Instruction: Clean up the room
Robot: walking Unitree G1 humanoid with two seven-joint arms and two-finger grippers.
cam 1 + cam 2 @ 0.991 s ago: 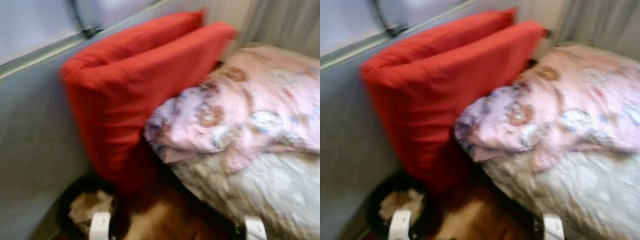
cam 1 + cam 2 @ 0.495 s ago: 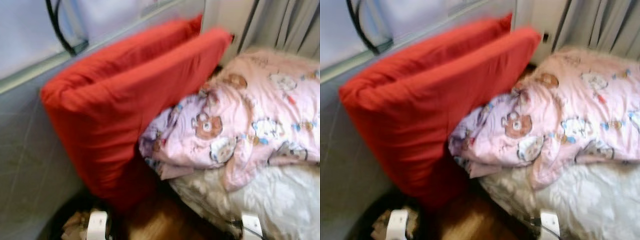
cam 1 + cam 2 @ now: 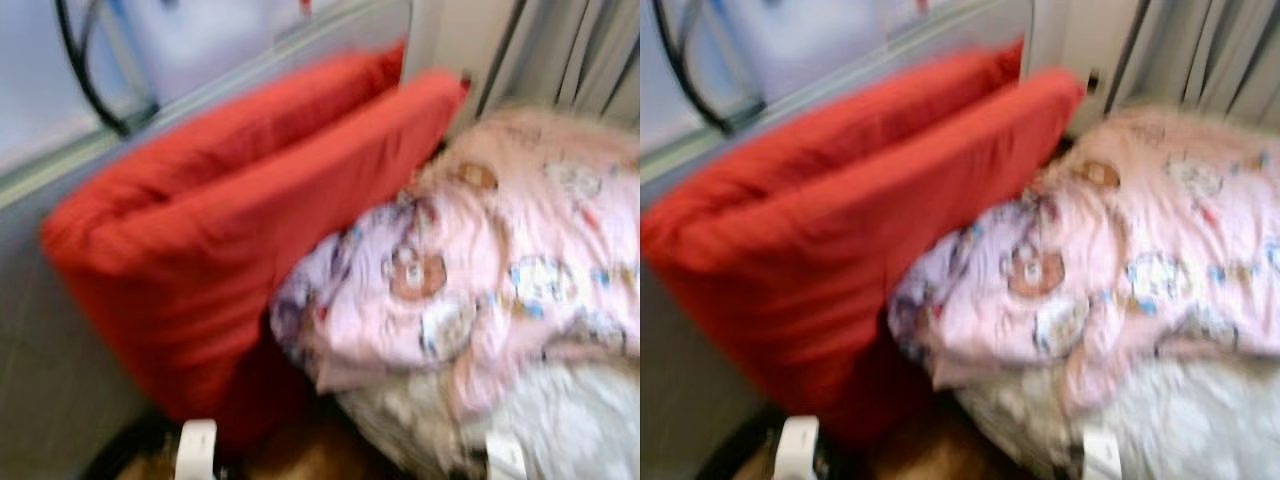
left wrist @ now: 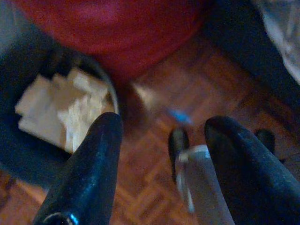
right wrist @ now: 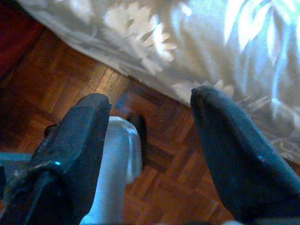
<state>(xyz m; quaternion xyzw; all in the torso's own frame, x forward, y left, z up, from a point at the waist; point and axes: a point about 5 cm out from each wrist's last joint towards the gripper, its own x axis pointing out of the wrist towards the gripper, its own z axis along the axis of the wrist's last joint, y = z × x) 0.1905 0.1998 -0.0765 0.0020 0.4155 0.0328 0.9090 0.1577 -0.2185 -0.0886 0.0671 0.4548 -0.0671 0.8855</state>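
Left eye view, blurred by camera motion, puts the likely work in front of you: a crumpled pink blanket [image 3: 500, 270] printed with bears, heaped on the near corner of a bed with a white floral bedspread [image 3: 580, 425]. Judge the blanket light, soft and limp; it will sag and trail when lifted, so take it at a bunched fold near the overhanging edge, where the fingers can bite through several layers, not on a flat stretch.

One red cushion [image 3: 230, 240], folded double, stands on edge just beside it, leaning against the grey wall [image 3: 40, 330], with the blanket touching the nearer half. It looks bulky but light and compressible; pinch a corner or seam.

Left wrist view shows the left gripper [image 4: 164, 154] hanging low over the parquet floor [image 4: 154, 187], fingers spread wide with nothing between them. Near it sits a dark bin [image 4: 28, 154] holding crumpled white paper [image 4: 65, 108], close under the cushion; it could catch a dragging blanket edge.

Right wrist view shows the right gripper [image 5: 150, 140] likewise spread and empty, over the floor just beside the bedspread's hanging edge.

A black cable [image 3: 85, 75] runs along the wall ledge, and curtains [image 3: 560, 50] hang behind the bed, well clear.
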